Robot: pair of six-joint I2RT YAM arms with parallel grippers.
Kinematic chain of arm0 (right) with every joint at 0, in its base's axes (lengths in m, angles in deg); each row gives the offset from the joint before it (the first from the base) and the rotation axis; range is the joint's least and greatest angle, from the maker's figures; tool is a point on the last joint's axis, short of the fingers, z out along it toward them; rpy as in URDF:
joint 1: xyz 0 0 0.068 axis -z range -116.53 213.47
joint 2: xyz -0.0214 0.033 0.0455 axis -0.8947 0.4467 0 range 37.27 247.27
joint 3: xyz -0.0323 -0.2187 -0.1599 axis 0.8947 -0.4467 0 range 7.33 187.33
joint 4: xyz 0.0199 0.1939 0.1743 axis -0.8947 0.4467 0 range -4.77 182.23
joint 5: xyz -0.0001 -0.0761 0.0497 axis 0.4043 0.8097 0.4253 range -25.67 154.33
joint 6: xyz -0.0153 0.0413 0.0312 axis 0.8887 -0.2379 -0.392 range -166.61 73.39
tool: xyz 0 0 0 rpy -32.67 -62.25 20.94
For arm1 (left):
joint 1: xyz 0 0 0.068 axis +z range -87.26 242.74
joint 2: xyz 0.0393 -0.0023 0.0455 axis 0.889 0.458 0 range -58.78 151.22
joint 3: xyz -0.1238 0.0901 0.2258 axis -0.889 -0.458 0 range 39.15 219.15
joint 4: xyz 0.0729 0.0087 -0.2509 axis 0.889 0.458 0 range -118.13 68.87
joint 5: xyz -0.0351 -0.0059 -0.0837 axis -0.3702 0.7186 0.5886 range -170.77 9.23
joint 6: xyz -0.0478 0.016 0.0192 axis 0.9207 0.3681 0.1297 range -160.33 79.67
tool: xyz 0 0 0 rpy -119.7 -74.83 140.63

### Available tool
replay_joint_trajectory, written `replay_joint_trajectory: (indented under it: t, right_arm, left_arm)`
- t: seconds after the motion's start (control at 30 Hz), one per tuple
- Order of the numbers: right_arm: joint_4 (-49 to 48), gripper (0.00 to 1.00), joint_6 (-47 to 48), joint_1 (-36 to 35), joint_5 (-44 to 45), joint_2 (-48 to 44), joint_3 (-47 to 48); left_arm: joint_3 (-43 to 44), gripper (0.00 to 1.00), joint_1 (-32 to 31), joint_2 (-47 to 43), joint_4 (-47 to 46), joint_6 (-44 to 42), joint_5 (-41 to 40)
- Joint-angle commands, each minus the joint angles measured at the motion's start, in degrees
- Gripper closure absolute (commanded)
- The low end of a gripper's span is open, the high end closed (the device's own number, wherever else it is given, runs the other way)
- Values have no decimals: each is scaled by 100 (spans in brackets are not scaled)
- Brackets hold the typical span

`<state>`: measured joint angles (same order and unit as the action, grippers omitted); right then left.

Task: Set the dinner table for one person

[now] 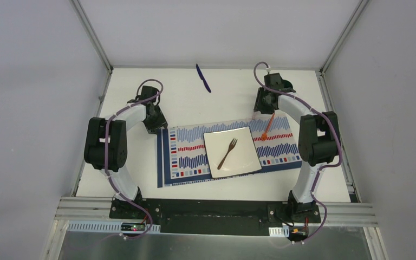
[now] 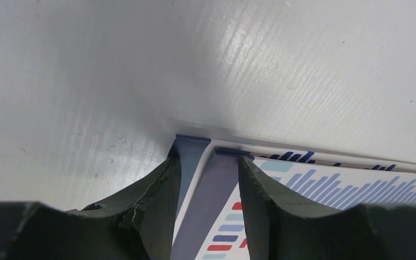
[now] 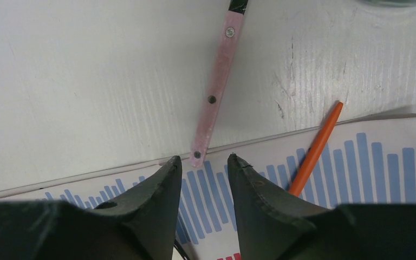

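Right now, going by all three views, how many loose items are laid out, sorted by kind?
Placemats: 1, the striped placemat
Plates: 1, the white plate
Utensils: 4, the brown fork, the orange utensil, the blue utensil and the pink-handled utensil
Other dishes: 1, the dark green round dish
Total: 7

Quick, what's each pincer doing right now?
Left pincer: open, straddling the edge of the striped placemat, gripping nothing.
Right pincer: open, empty, above the striped placemat.
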<state>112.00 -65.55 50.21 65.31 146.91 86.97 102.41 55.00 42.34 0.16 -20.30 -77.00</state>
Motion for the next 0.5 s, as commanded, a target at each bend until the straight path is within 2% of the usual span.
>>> replay_joint_trajectory:
  t: [0.0,0.47]
  right_arm:
    - [-176,58,43,-23,-51,-357,-23]
    - [-174,58,40,-61,-53,-245,77]
  left_arm:
    - [71,57,54,294,-342,-196,385]
    - [176,70,63,596,-580,-228,1330]
